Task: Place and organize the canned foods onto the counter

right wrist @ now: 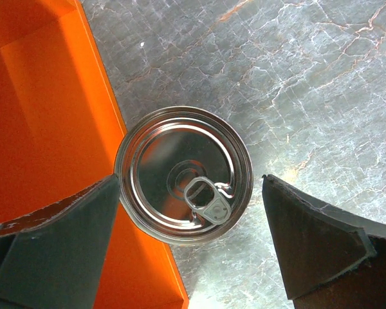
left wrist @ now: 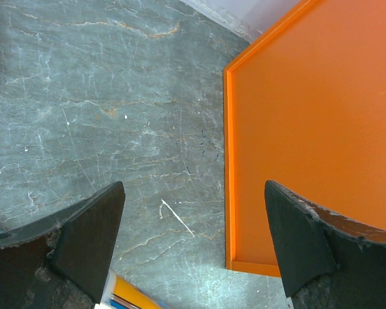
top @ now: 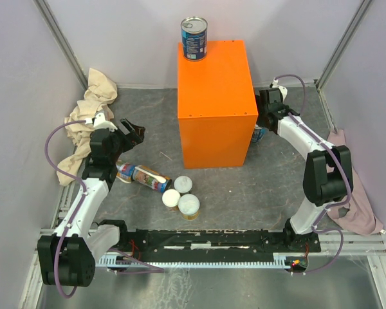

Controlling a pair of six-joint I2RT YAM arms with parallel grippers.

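Observation:
The orange counter (top: 215,103) stands mid-table. One blue-labelled can (top: 193,38) stands on its back left corner. My right gripper (top: 265,125) is open, hovering over a second steel can (top: 258,134) that stands on the floor against the counter's right side. In the right wrist view its silver pull-tab top (right wrist: 184,175) lies between my open fingers (right wrist: 58,238), beside the counter wall (right wrist: 45,129). My left gripper (top: 132,132) is open and empty left of the counter (left wrist: 309,129). A colourful can (top: 141,175) lies on its side below it; its edge (left wrist: 125,296) shows in the left wrist view.
Three white-lidded cans (top: 183,184), (top: 171,197), (top: 188,206) stand grouped in front of the counter. A beige cloth (top: 93,103) lies at the far left, a pink cloth (top: 350,199) at the right. The black rail (top: 212,241) runs along the near edge.

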